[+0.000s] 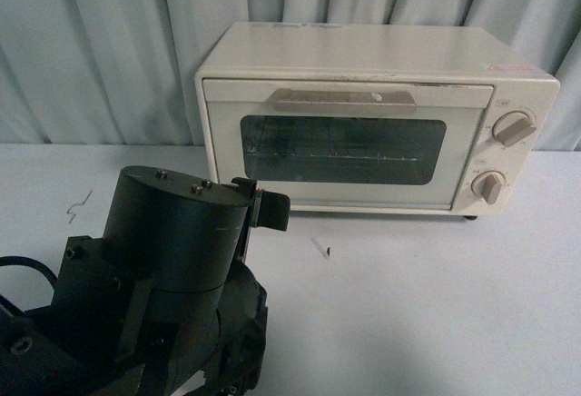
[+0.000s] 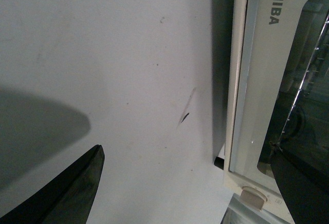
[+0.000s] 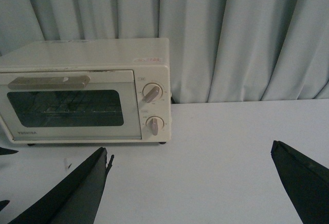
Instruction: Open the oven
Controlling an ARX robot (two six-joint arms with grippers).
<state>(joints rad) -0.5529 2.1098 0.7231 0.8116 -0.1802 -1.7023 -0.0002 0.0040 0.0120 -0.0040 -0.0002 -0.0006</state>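
The cream-white oven (image 1: 372, 114) stands at the back of the table with its glass door shut. Its flat bar handle (image 1: 345, 99) runs along the door's top and two round knobs (image 1: 515, 129) sit on the right. My left arm (image 1: 172, 260) fills the lower left, its tip just before the oven's lower left corner. In the left wrist view the left gripper (image 2: 190, 183) is open, one finger (image 2: 303, 188) over the door's glass at the end away from the TOSHIBA lettering (image 2: 276, 0). The right gripper (image 3: 190, 183) is open above bare table, right of the oven (image 3: 85, 88) and well short of it.
A pale curtain (image 1: 109, 42) hangs behind the white table (image 1: 427, 305). A small dark scrap (image 1: 322, 247) lies before the oven and a thin bent wire (image 1: 80, 203) lies at the left.
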